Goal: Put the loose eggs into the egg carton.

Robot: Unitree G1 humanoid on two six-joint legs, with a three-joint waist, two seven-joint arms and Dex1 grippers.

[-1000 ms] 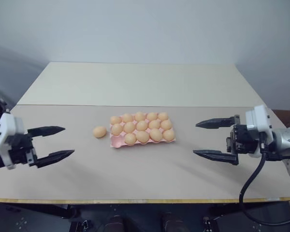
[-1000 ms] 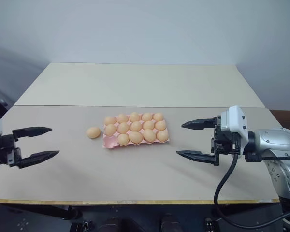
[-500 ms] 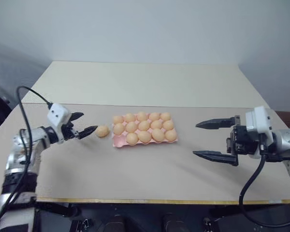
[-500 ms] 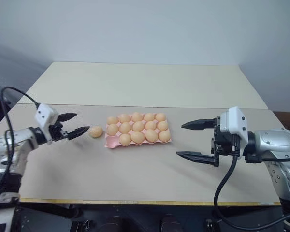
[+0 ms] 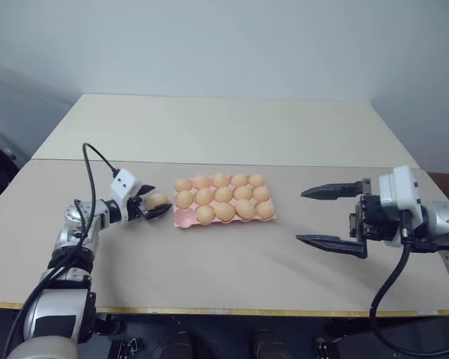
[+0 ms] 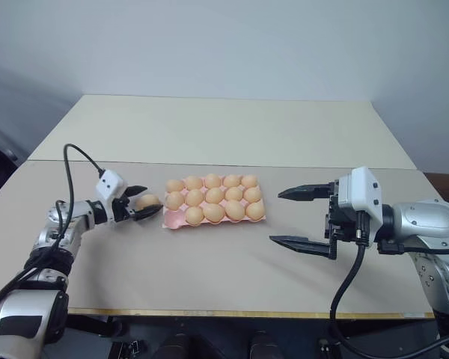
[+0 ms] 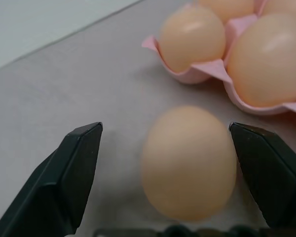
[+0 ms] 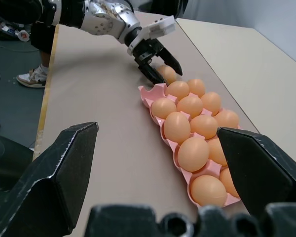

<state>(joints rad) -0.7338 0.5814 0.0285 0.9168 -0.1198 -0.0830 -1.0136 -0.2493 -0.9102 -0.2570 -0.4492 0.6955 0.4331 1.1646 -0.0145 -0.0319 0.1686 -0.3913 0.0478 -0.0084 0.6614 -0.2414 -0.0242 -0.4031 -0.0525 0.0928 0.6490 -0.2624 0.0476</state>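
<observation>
The left gripper [image 5: 156, 206] had advanced until the last loose egg [image 7: 189, 163] lay between its spread, unclenched fingers (ready to grasp), just beside the carton [image 5: 181, 218]. The right gripper [image 5: 328, 218] hung released, apart.

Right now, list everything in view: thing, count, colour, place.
loose egg: one, tan-orange, on the table just left of the carton, between the left claw's fingers.
egg carton: one, pink, mid-table; one front-left corner cup empty.
eggs in carton: fourteen, tan-orange, in the cups.
table: one, beige, under everything.
left claw: black, open around the loose egg.
right claw: black, open, right of the carton, holding nothing.
</observation>
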